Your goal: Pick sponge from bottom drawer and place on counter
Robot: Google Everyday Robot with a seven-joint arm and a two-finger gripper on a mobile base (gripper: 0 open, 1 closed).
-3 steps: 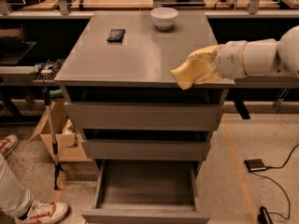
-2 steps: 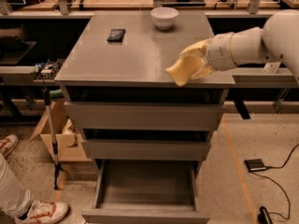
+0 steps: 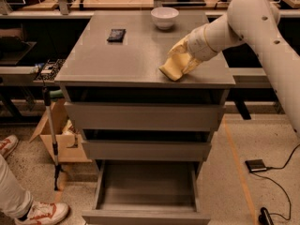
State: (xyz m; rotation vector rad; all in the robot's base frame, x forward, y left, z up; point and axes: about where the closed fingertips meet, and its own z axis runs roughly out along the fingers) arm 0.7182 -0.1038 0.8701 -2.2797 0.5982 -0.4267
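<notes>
the sponge (image 3: 169, 71) is a pale yellow foam block, soft-edged and slightly bent. its lower corner is at or just above the counter (image 3: 117, 60); i cannot tell which. it lies toward 4 o'clock from the counter's middle, near the front edge. its long axis runs from 1 to 7 o'clock, low end pointing to 7. the gripper (image 3: 182, 59) pinches its upper end from 1 o'clock. the bottom drawer (image 3: 146, 216) stands pulled out.
</notes>
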